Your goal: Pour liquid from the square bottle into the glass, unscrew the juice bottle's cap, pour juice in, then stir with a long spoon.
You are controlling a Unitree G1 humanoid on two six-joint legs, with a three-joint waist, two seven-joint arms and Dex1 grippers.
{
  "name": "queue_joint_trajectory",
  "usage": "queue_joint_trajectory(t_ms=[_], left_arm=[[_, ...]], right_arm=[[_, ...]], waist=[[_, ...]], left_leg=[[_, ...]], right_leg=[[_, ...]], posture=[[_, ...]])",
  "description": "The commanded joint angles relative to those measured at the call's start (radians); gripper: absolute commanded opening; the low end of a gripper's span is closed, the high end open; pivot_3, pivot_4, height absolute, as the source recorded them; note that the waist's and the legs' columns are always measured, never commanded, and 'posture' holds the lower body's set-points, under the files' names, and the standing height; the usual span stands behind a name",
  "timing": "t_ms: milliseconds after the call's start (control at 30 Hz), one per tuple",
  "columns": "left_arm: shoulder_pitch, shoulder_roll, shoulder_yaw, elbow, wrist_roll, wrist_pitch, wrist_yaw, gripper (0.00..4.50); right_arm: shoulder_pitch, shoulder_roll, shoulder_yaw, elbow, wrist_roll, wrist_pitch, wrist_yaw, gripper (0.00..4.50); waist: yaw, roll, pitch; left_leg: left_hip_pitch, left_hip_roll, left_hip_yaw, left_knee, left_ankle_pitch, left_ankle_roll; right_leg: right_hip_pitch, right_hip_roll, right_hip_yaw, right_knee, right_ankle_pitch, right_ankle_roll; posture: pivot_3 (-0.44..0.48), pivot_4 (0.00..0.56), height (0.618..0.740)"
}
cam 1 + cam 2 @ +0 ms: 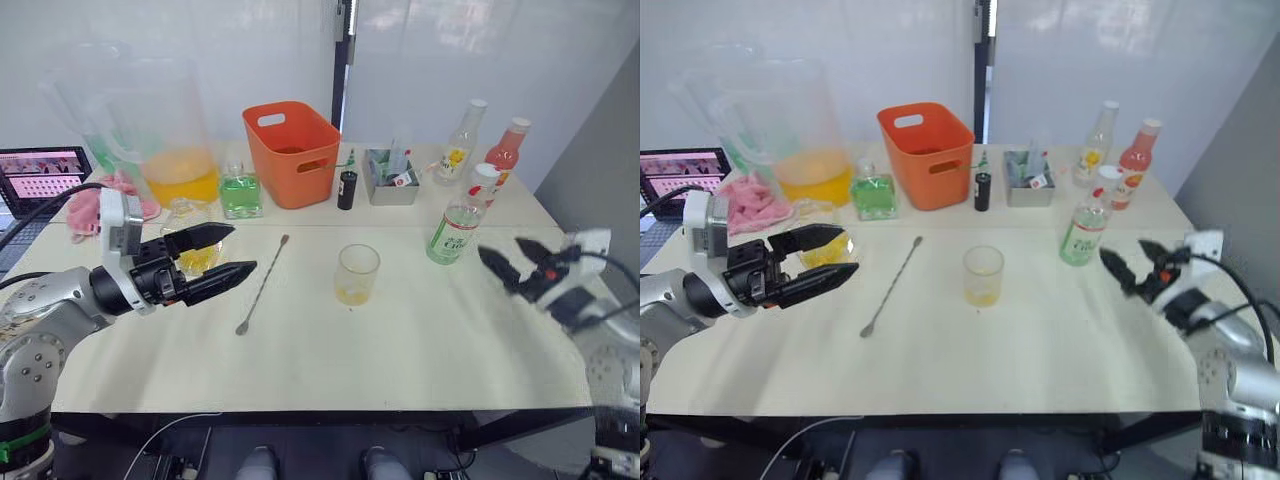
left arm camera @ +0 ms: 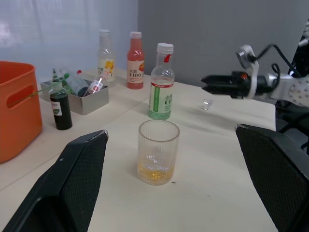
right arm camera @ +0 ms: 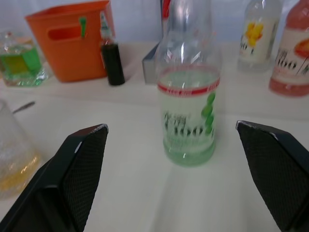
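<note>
Both pincers, left pincer [image 1: 218, 256] and right pincer [image 1: 508, 259], hang spread and empty over the counter [image 1: 400, 350], flanking the glass [image 1: 357, 274], long spoon [image 1: 262, 284] and juice bottle [image 1: 461, 219].

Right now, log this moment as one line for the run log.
glass: yellow liquid in bottom | juice bottle: capped, upright | right gripper: open, facing juice bottle | left gripper: open, empty | long spoon: flat on table

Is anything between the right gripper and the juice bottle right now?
Nothing visible. The right gripper is open beside the juice bottle, with only bare table between them. The bottle stands squarely between its fingers in the right wrist view.
</note>
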Motion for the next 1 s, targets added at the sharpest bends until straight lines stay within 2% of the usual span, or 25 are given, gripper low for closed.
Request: queue_joint_trajectory(t_ms=[33, 133, 267, 333, 533, 800, 1000], left_arm=[[0.005, 0.009, 0.015, -0.045, -0.026, -0.002, 0.012, 4.47], [0.024, 0.017, 0.018, -0.053, -0.031, 0.0, -0.001, 4.47], [0.025, 0.022, 0.021, -0.05, -0.034, -0.001, -0.001, 4.47], [0.03, 0.024, 0.022, -0.056, -0.032, -0.005, -0.001, 4.47], [0.056, 0.024, 0.022, -0.083, -0.013, -0.025, -0.001, 4.47], [0.086, 0.018, 0.038, -0.122, -0.027, -0.028, 0.03, 4.47], [0.121, 0.012, 0.057, -0.15, -0.031, -0.031, 0.056, 4.47]], right_arm=[[-0.077, -0.036, 0.001, 0.044, -0.021, 0.001, 0.003, 4.5], [-0.192, -0.066, 0.027, 0.145, -0.043, -0.007, 0.046, 4.5], [-0.252, -0.079, 0.05, 0.218, -0.065, -0.02, 0.083, 4.5], [-0.347, -0.082, 0.089, 0.325, -0.096, -0.043, 0.135, 4.5], [-0.509, -0.083, 0.165, 0.563, -0.173, -0.134, 0.257, 4.5], [-0.686, -0.067, 0.2, 0.84, -0.256, -0.277, 0.318, 4.5], [-0.762, -0.055, 0.194, 0.969, -0.294, -0.347, 0.333, 4.5]], waist=[[0.001, 0.0, 0.0], [-0.003, 0.0, 0.0], [-0.004, 0.0, 0.0], [-0.005, 0.0, 0.0], [-0.011, 0.0, 0.0], [-0.01, 0.001, 0.0], [-0.012, 0.001, 0.0]], left_leg=[[0.0, 0.0, 0.0, 0.0, 0.0, 0.0], [-0.002, 0.0, 0.001, 0.0, 0.0, 0.0], [-0.002, 0.0, 0.0, -0.001, 0.0, 0.0], [-0.002, 0.0, 0.0, -0.001, 0.0, 0.0], [-0.002, 0.0, 0.001, -0.001, 0.0, 0.0], [-0.003, -0.001, 0.001, -0.002, 0.0, 0.0], [-0.002, -0.001, 0.001, -0.003, 0.0, 0.0]], right_leg=[[0.0, 0.0, 0.0, 0.0, 0.0, 0.0], [-0.001, 0.0, 0.002, -0.001, 0.0, 0.0], [-0.001, 0.001, 0.002, -0.001, 0.0, 0.0], [-0.001, 0.001, 0.002, -0.002, 0.0, 0.0], [-0.002, 0.001, 0.004, -0.002, 0.0, 0.001], [-0.002, 0.001, 0.004, -0.003, 0.001, 0.002], [-0.002, 0.001, 0.004, -0.003, 0.001, 0.002]], posture=[[0.0, 0.15, 0.74], [0.0, 0.15, 0.74], [0.0, 0.15, 0.74], [0.0, 0.15, 0.74], [0.0, 0.15, 0.74], [0.0, 0.15, 0.74], [0.0, 0.15, 0.74]])
